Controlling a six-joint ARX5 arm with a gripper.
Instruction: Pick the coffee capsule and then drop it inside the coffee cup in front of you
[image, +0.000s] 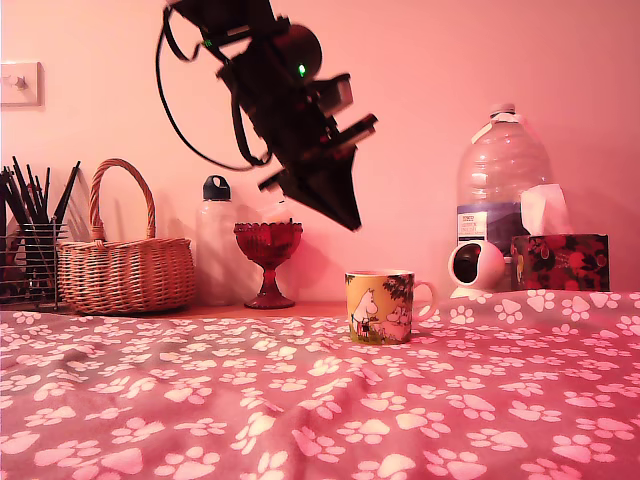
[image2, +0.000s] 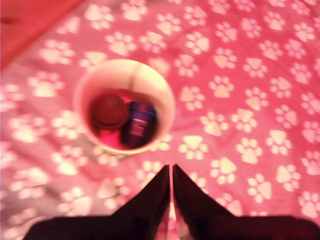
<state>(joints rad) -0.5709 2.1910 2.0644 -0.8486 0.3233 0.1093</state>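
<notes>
The coffee cup (image: 380, 307) is a yellow mug with white cartoon figures, standing on the paw-print blanket (image: 300, 400). Seen from above in the wrist view, the coffee cup (image2: 124, 75) holds the dark blue coffee capsule (image2: 137, 125), which lies inside beside a round reddish thing (image2: 109, 111). My gripper (image: 352, 220) hangs tilted in the air above the cup, a little toward the exterior view's left. In the wrist view the gripper (image2: 171, 171) has its two dark fingers almost touching, with nothing between them.
Along the back stand a pen holder (image: 25, 255), a wicker basket (image: 125, 265), a white bottle (image: 215, 245), a dark red goblet (image: 268, 255), a large water bottle (image: 502, 170), a round white gadget (image: 475, 267) and a flowered tissue box (image: 560, 262).
</notes>
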